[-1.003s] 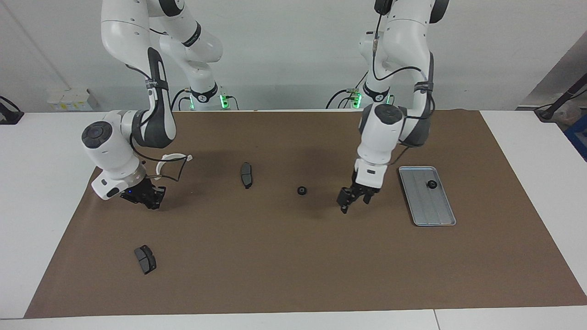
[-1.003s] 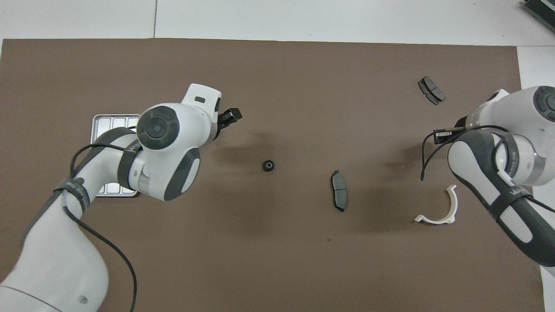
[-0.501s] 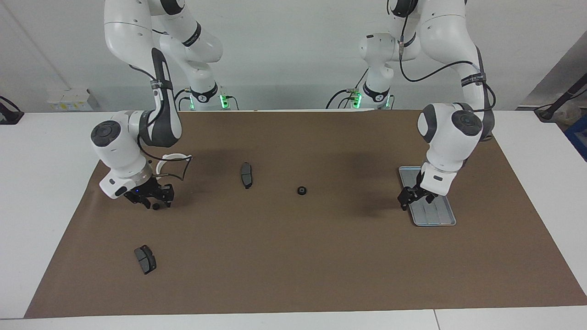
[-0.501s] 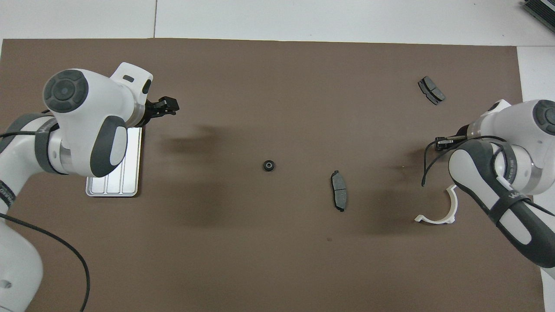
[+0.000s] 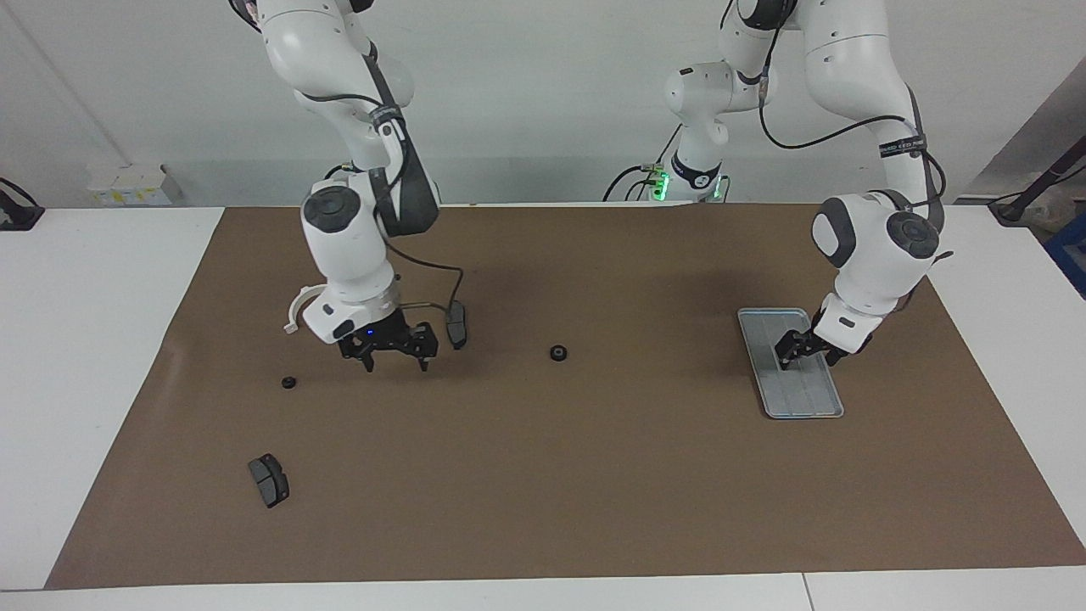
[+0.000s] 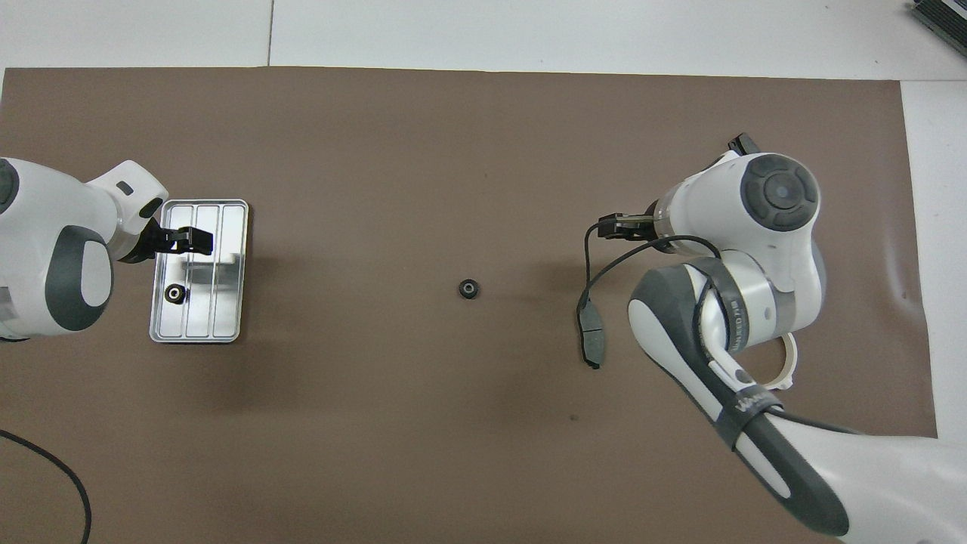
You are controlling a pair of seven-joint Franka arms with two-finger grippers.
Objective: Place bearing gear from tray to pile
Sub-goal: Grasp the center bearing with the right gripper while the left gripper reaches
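Note:
The silver tray (image 5: pixel 802 399) lies at the left arm's end of the mat; it also shows in the overhead view (image 6: pixel 230 302). One black bearing gear (image 6: pixel 175 293) sits in it, hidden by the gripper in the facing view. My left gripper (image 5: pixel 804 355) hangs open and empty over the tray. A second bearing gear (image 5: pixel 557 353) lies mid-mat. A third (image 5: pixel 288 383) lies by the pile: a white bracket (image 5: pixel 295 307) and two brake pads (image 5: pixel 456 324) (image 5: pixel 269 479). My right gripper (image 5: pixel 396 356) is open and empty, well above the mat beside the nearer pad.
The brown mat (image 5: pixel 543 475) covers most of the white table. In the overhead view the right arm hides part of the bracket (image 6: pixel 789 363) and of one pad (image 6: pixel 744 142). Another pad (image 6: pixel 593 344) lies beside it.
The left gripper swung from mid-mat back over the tray. The right gripper let go of a bearing gear near the bracket, rose and moved toward the middle pad.

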